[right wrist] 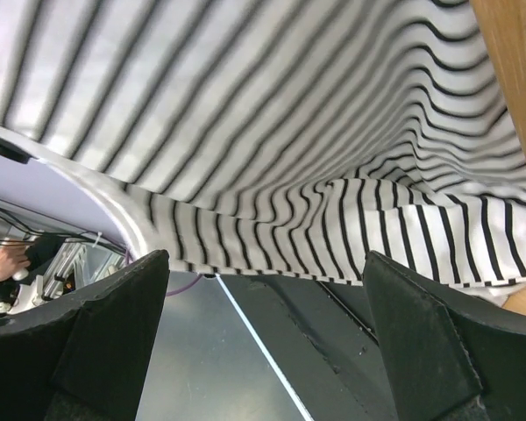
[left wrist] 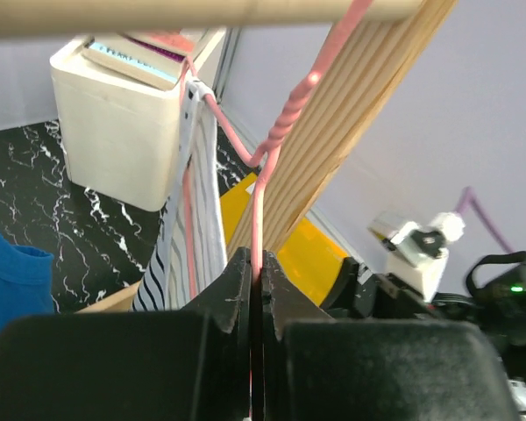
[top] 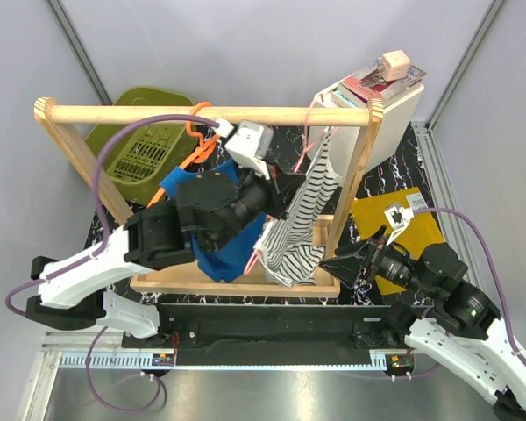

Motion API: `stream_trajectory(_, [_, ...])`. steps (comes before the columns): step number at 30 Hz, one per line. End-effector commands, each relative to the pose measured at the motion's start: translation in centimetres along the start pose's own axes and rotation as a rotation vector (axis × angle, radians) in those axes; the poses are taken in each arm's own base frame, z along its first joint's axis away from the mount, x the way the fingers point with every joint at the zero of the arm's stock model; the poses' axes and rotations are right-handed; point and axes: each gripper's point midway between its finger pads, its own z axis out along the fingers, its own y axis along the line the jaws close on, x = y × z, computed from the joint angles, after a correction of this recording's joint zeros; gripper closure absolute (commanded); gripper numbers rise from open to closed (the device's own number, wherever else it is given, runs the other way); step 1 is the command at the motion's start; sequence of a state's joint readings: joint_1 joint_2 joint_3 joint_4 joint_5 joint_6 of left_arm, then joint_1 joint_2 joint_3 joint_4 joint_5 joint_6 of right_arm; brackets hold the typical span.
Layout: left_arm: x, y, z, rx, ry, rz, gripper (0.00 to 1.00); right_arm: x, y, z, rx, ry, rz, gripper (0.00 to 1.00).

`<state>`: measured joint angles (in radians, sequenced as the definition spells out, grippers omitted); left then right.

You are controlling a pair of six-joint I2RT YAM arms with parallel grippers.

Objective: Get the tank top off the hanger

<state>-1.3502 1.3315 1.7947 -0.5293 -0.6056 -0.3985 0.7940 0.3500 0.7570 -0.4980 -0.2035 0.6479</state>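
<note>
Left claw (left wrist: 256, 263) clamps the pink hanger (left wrist: 285, 132) by its wire; right claw (right wrist: 265, 263) gapes wide under the striped shirt (top: 302, 224), which hangs between it and the blue tank top (top: 215, 254).

Left hand (left wrist: 256, 294) pinched closed, right hand (right wrist: 265, 263) spread

Top view: left arm (top: 202, 215) covers most of tank top (top: 215, 256) and hanger (top: 191, 160) below hook. Left wrist: pink hanger (left wrist: 276, 145) hook cut at top edge. Right wrist: striped garment (right wrist: 272, 132) cropped top & sides, full extent n/a.
</note>
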Motion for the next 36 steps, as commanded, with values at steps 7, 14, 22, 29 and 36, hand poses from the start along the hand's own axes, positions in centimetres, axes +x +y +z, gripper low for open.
stream_trajectory(7, [-5.7,0.4,-6.4,0.137,-0.126,-0.134,1.00,-0.4,0.7,1.8,-0.052,-0.011,0.023,0.00])
stream_trajectory(14, [-4.5,0.8,-11.1,0.288,-0.075,-0.225,1.00,-1.1,2.6,1.6,-0.148,-0.047,0.034,0.00])
stream_trajectory(22, [-2.2,1.5,-12.1,0.322,-0.031,-0.186,1.00,-6.8,5.8,2.0,-0.274,-0.288,0.036,0.10])
stream_trajectory(29, [-0.6,1.7,-11.9,0.331,-0.002,-0.138,1.00,-10.7,6.9,5.8,-0.214,-0.305,0.003,0.16])
stream_trajectory(36, [1.0,2.1,-12.2,0.342,0.025,-0.128,1.00,-12.9,5.0,5.8,-0.110,-0.427,-0.073,0.22])
